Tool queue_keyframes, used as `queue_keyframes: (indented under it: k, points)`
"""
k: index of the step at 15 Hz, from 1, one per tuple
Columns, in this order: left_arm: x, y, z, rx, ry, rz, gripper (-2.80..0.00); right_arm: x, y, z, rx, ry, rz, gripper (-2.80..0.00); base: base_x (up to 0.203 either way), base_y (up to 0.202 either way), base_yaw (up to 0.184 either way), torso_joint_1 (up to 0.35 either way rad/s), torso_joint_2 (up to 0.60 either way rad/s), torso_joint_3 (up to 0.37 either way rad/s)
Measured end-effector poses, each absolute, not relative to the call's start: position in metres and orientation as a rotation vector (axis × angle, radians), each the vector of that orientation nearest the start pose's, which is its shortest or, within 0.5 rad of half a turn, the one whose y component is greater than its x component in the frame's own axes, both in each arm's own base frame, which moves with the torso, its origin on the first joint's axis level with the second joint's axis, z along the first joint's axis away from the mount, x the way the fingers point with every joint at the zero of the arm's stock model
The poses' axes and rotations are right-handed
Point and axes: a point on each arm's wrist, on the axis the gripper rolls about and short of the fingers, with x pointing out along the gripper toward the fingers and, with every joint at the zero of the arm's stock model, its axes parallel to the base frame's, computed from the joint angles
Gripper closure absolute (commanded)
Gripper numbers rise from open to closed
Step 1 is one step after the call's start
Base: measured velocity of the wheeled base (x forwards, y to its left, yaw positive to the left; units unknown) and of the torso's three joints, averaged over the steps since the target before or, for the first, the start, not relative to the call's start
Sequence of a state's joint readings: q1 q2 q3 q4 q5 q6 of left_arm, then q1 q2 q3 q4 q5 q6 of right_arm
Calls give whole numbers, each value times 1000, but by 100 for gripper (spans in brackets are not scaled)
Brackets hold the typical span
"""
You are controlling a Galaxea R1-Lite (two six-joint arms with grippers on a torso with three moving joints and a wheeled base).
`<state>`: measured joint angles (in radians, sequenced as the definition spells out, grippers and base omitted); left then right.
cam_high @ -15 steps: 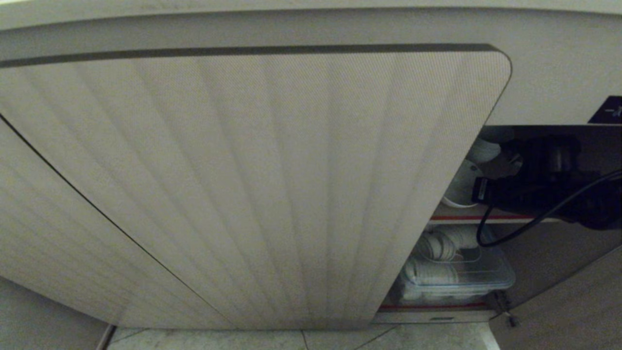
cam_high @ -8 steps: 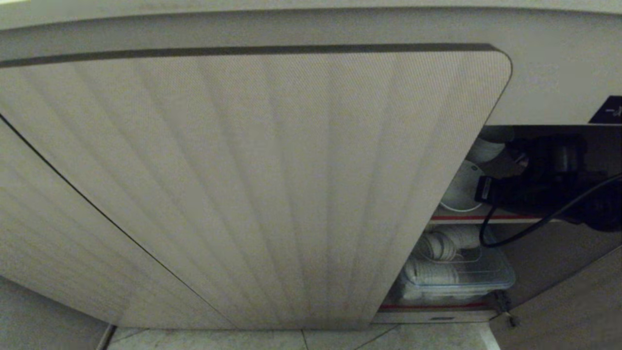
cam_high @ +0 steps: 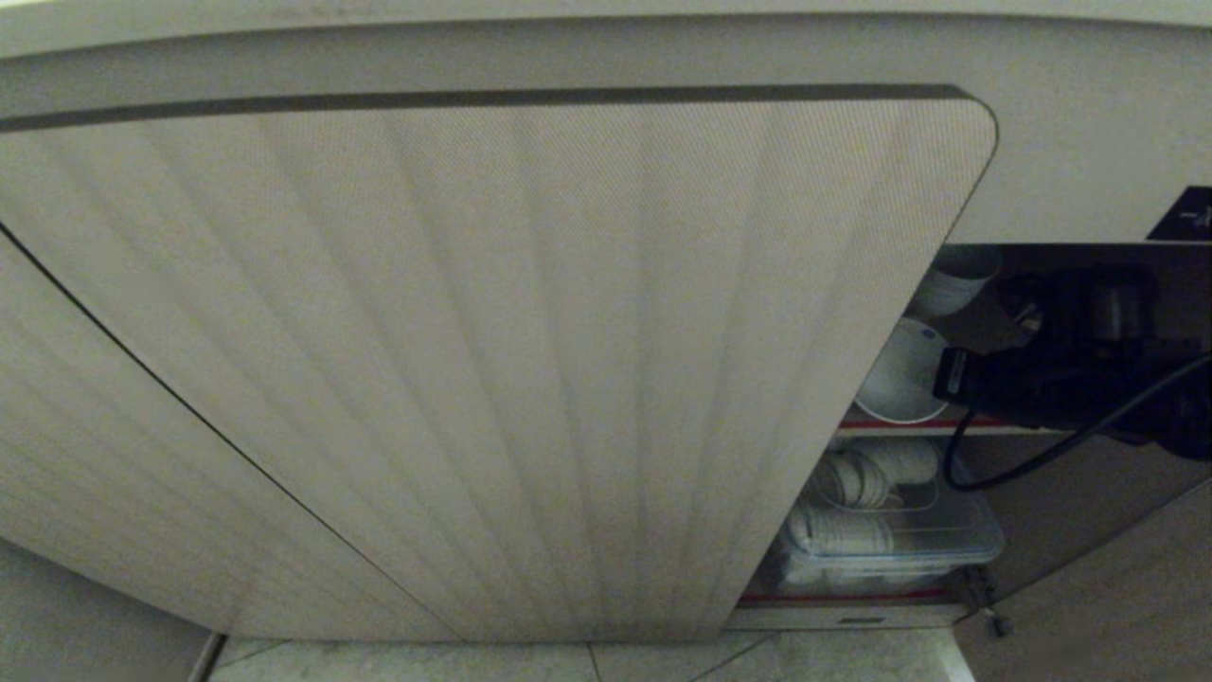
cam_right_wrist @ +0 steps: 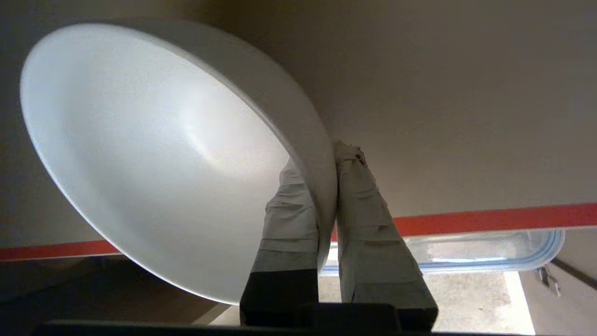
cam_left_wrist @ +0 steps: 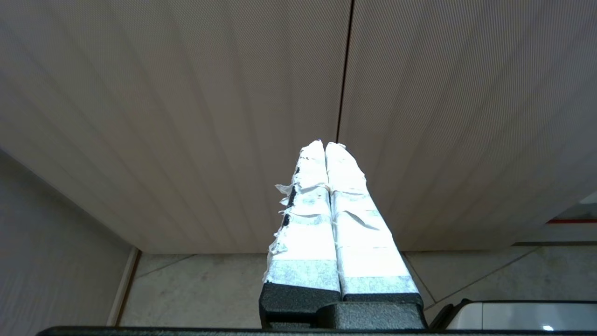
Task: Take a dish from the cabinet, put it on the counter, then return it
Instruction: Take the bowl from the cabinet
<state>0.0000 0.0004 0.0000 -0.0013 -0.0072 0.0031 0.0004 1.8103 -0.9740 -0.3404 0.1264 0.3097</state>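
Note:
The dish, a plain white bowl, hangs tilted just above the red-edged shelf inside the open cabinet. My right arm reaches into that opening from the right. In the right wrist view my right gripper is shut on the rim of the dish, one taped finger inside the bowl and the other outside. My left gripper is shut and empty, parked facing the ribbed door. The counter's top is out of view.
The wide ribbed door fills most of the head view, left of the opening. Another white bowl sits behind the dish. A clear plastic box with white dishes is on the lower shelf. A black label is above; tiled floor below.
My right arm has drawn back to the right with the dish. The dish now tilts more and shows more fully, and the bowl behind it is uncovered.

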Motion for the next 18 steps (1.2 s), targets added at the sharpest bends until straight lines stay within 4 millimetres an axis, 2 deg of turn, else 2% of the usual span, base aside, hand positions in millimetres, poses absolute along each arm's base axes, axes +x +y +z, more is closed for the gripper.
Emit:
queue_keyframes:
  k: [18]
  points:
    - [-23,0,76,3,-1,-8,0,317,-4,172,500,578,-33,0,0,0,0,0,0,0]
